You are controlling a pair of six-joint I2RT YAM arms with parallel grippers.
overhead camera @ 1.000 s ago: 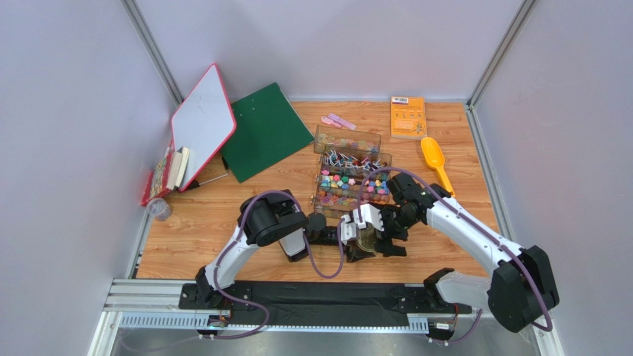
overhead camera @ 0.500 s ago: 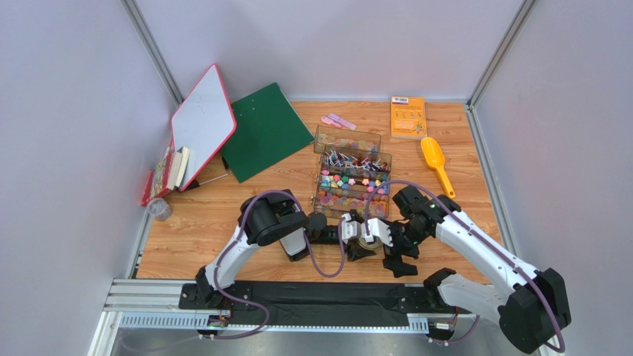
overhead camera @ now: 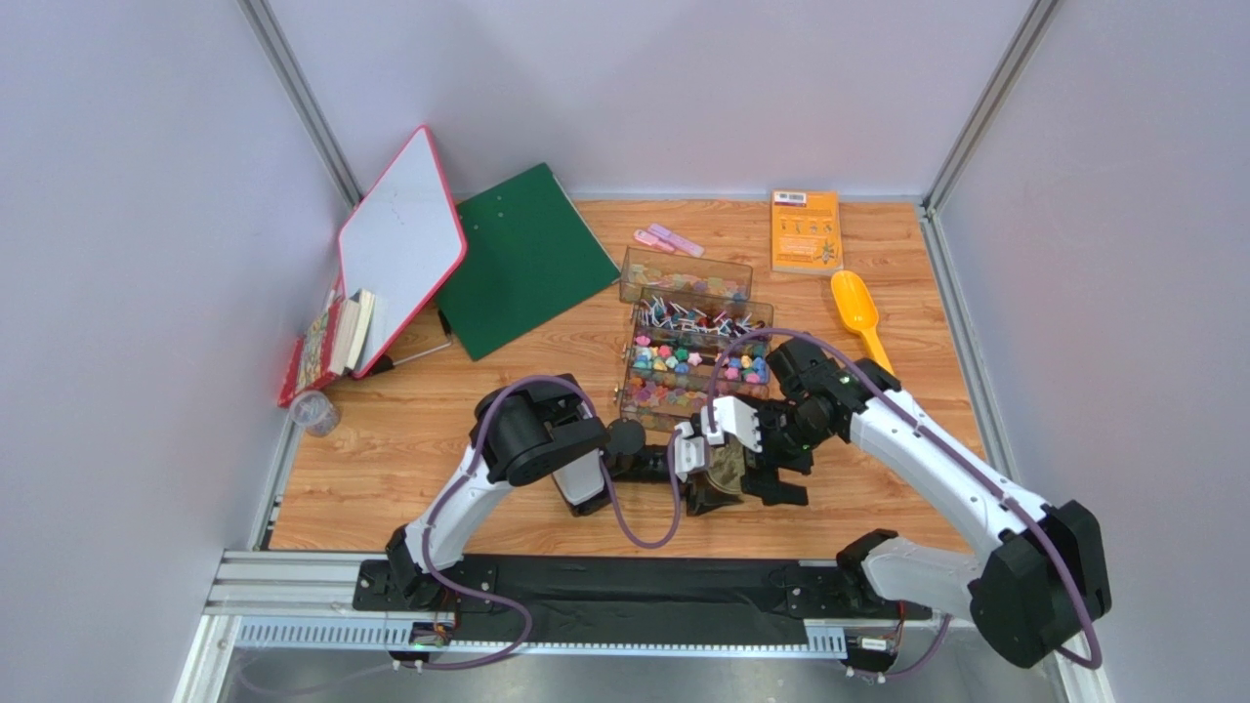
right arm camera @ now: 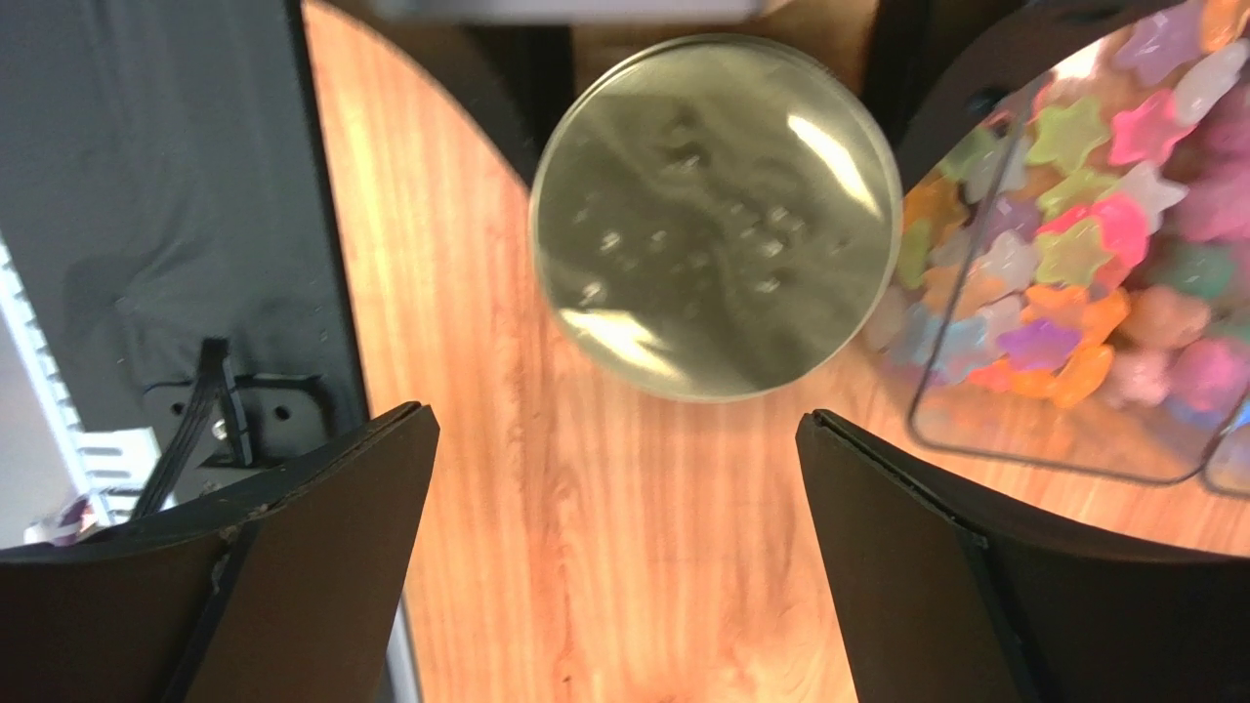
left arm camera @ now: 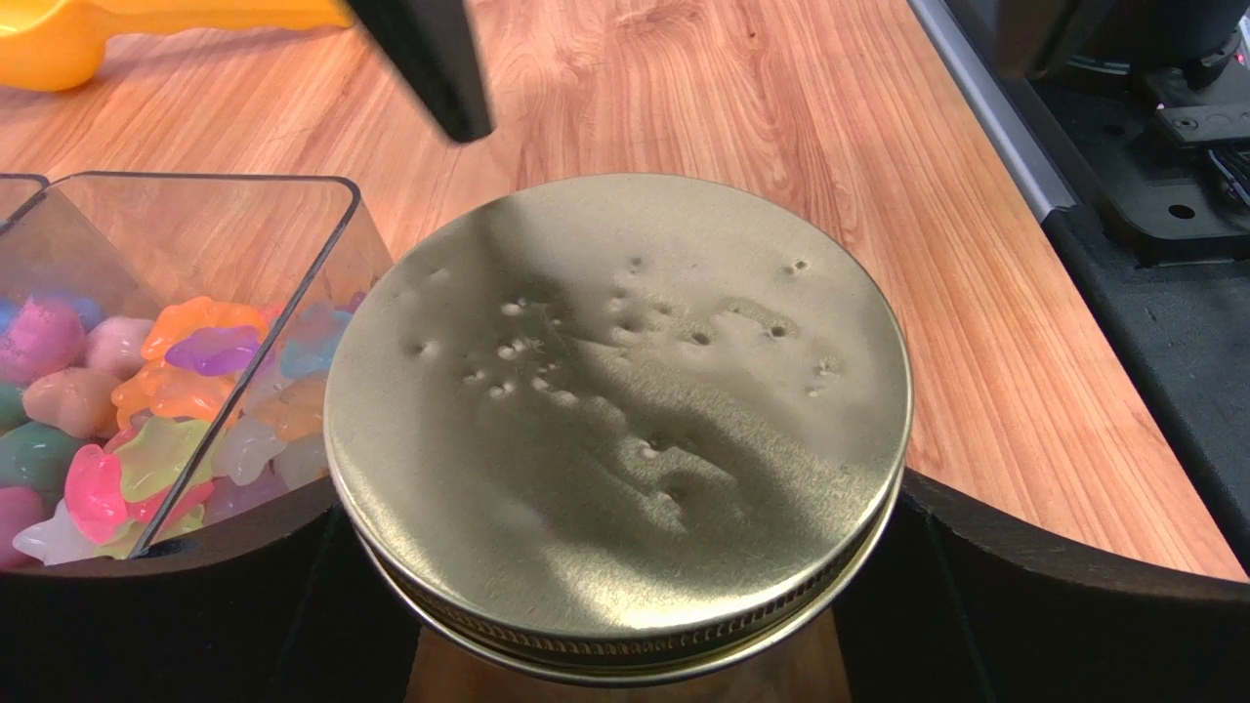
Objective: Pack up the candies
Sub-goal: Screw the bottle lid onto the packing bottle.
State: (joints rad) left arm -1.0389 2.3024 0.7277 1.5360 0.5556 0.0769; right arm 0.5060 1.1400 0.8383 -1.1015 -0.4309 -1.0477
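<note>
candies (overhead camera: 690, 359): loose star-shaped bits heaped at random, so no common heading or long axis. They sit in clear bins (overhead camera: 685, 274) mid-table, the row running near-to-far. Yellow scoop (overhead camera: 859, 315) lies to the right of the bins, orange booklet (overhead camera: 806, 230) behind it, green folder (overhead camera: 524, 257) far left. A jar (overhead camera: 722, 472) with gold lid (left arm camera: 616, 410) stands just beside the nearest bin. Left gripper (left arm camera: 624, 491) is clamped on the jar. Right gripper (right arm camera: 616, 571) hangs above the lid, fingers spread wide. The candies lie outside both finger pairs.
</note>
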